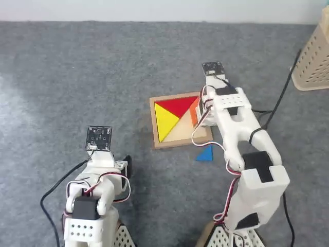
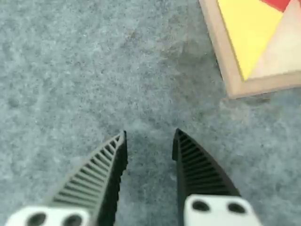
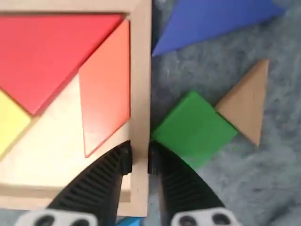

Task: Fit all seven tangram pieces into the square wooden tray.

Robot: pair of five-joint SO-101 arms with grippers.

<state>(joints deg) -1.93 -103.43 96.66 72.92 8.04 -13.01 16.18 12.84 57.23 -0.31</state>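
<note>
pinching tray wall with right gripper, likely to steady or shift it. seated inside: red, yellow, orange. waiting on carpet just beside: green, tan, blue. holding left gripper parted over carpet near tray corner, out of the way.

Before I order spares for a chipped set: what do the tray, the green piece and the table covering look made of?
Tray: pale bare wood, matte, judging by its plain tan rim.
Green piece: probably wood painted a flat colour; slab with a visible side.
Table covering: grey felt or short carpet, fuzzy and mottled.
</note>
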